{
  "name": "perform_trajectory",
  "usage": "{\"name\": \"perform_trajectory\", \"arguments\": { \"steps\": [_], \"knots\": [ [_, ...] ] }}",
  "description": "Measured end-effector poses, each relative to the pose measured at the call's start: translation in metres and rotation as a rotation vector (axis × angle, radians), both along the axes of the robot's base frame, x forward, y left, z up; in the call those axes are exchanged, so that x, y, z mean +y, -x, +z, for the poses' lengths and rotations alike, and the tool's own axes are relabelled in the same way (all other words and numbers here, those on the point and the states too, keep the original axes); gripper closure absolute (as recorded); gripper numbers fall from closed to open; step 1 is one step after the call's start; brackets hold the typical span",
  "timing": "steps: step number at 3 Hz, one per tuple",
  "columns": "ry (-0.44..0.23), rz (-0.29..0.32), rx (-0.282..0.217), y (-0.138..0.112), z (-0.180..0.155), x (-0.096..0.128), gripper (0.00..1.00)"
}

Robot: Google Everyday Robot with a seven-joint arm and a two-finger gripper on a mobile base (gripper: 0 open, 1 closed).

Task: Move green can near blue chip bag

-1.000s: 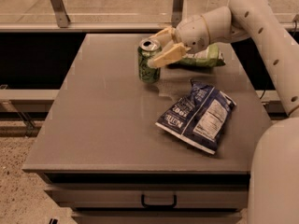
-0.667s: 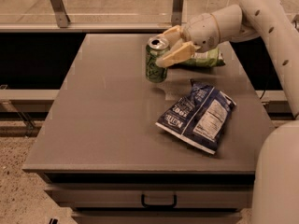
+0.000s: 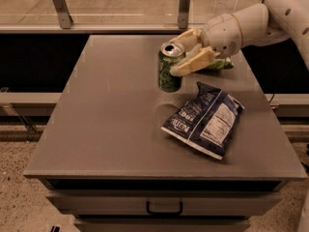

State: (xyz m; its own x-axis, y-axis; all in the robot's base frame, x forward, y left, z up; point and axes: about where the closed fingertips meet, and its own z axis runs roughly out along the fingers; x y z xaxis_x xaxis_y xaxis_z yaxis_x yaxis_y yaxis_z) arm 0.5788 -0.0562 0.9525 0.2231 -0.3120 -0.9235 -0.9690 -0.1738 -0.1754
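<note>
The claw [image 3: 174, 57] is clamped on the can [image 3: 170, 67], one finger across the far side near the rim and the other across the near side. The arm [image 3: 241, 25] reaches in from 2 o'clock. The can is upright and seems to hang just above the surface [image 3: 106, 110], with a faint shadow below its base. The blue bag [image 3: 205, 120] lies at 5 o'clock from the can, near it but not touching.

The grip sits high, close to the silver top, so the can could pivot or slip if the claw swings fast. If it is let go from any height it may tip and roll, and the far edge is not far off. Bringing it down too close to 5 o'clock would land it on the bag's crinkled corner, where it would stand crooked or shove the bag aside. The green bag [image 3: 221, 65], just behind the claw at 3 o'clock, could be dragged by the fingers.

The surface is a flat grey top over a drawer with a dark handle [image 3: 164, 209]. Glass panels on metal posts [image 3: 60, 6] run along 12 o'clock, and speckled floor [image 3: 19, 202] shows at 8 o'clock.
</note>
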Motion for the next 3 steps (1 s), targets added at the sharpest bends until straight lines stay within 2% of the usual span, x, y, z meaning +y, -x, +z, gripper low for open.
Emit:
{"name": "perform_trajectory", "arguments": {
  "steps": [2, 3],
  "knots": [
    [0.03, 0.056, 0.053, 0.045, -0.022, 0.013, 1.0],
    [0.041, 0.08, 0.058, 0.055, -0.032, 0.021, 1.0]
  ]
}}
